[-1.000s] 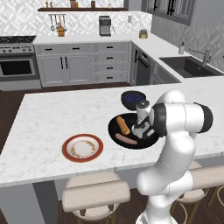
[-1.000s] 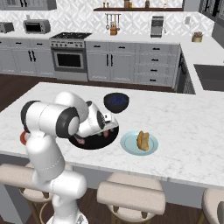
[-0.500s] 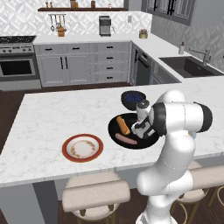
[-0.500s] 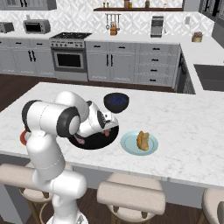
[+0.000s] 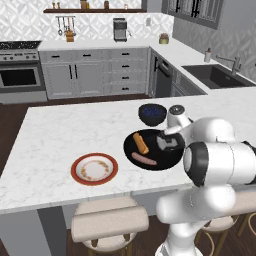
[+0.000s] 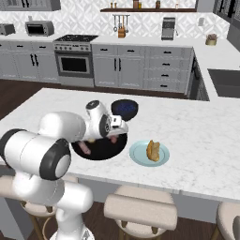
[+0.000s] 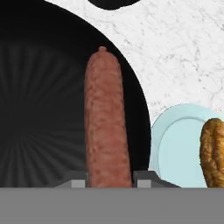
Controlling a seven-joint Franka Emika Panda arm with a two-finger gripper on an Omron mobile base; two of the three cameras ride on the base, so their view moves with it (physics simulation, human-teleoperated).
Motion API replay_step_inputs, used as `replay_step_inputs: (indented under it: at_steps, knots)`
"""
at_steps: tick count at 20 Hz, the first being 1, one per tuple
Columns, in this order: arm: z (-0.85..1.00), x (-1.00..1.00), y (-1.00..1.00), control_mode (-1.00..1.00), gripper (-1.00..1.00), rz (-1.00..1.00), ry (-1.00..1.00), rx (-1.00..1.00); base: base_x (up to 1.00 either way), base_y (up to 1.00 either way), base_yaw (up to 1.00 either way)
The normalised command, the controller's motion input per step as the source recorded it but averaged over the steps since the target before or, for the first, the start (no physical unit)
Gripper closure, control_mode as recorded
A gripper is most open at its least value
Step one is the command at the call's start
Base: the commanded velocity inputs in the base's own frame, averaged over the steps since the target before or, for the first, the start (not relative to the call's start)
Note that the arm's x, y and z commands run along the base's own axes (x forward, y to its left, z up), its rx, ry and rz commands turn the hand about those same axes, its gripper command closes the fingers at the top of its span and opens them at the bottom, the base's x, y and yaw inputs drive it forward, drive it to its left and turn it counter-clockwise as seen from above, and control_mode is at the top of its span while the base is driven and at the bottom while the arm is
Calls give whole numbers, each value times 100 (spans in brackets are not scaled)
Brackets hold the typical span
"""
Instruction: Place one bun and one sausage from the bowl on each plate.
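The black bowl [image 5: 164, 159] sits mid-counter with a bun [image 5: 141, 143] and a sausage [image 5: 144, 160] lying in its left half. My gripper [image 5: 167, 144] reaches down into the bowl's right half. In the hand view my gripper [image 7: 109, 181] is shut on a second sausage [image 7: 107, 122], which runs straight out between the two fingertips [image 7: 78, 181] over the bowl [image 7: 39, 109]. The pale blue plate [image 6: 161, 158] lies just right of the bowl [image 6: 103, 151] and carries a bun [image 6: 153, 150]. Left of the bowl lies the cream plate with a red rim [image 5: 94, 168], bare.
A small dark-blue bowl [image 5: 152, 113] stands just behind the black bowl. Stools [image 5: 110, 222] line the counter's near edge. My own arm [image 5: 220, 155] bulks over the bowl's right side.
The jaws have closed from wide apart onto the sausage in the bowl. The arm has clearly shifted, while the other items have barely moved.
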Motion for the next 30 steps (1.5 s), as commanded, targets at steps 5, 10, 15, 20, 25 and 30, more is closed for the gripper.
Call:
replay_step_inputs:
  at_steps: [5, 10, 15, 20, 25, 30]
  knots:
    - [90, -14, -87, -100, 100, -26, 4, 20, 0, 0, 0]
    - [-29, 0, -71, -100, 100, -31, 2, 9, 0, 0, 0]
    - [-34, -10, -17, -100, 100, -2, 0, 15, 0, 0, 0]
    - [-18, -9, -37, -100, 100, 0, 0, 12, 0, 0, 0]
    - [-27, -2, -2, -100, 100, 6, 0, 0, 0, 0, 0]
    - [-28, 0, 0, -100, 100, 8, 0, 0, 0, 0, 0]
